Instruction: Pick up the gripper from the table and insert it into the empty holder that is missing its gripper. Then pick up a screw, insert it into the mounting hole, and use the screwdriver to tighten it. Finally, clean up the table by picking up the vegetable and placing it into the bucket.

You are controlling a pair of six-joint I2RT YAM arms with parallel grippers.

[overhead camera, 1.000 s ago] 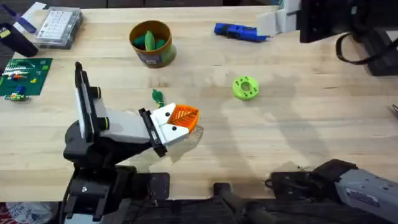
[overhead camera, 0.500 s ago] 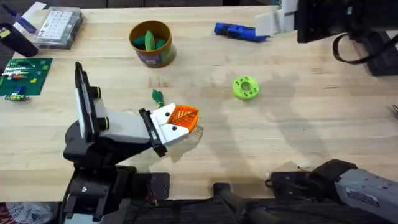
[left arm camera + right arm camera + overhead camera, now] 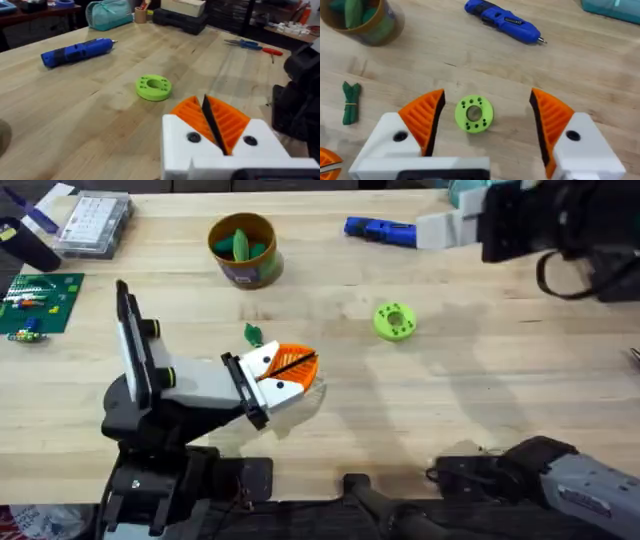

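Near the desk's front-left | left gripper (image 3: 297, 366) seen pressed shut beside vegetable (image 3: 253, 335) | right gripper (image 3: 485, 127) spread wide above lime-green disc (image 3: 474, 114) | screwdriver (image 3: 380, 230) laid at far edge

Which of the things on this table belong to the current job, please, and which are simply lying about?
Job: lime-green disc with its mounting holes, blue screwdriver, leafy vegetable, mustard-yellow bucket.

Lying about: clear parts box, green circuit board, teal pouch, blue-and-red hand tool.
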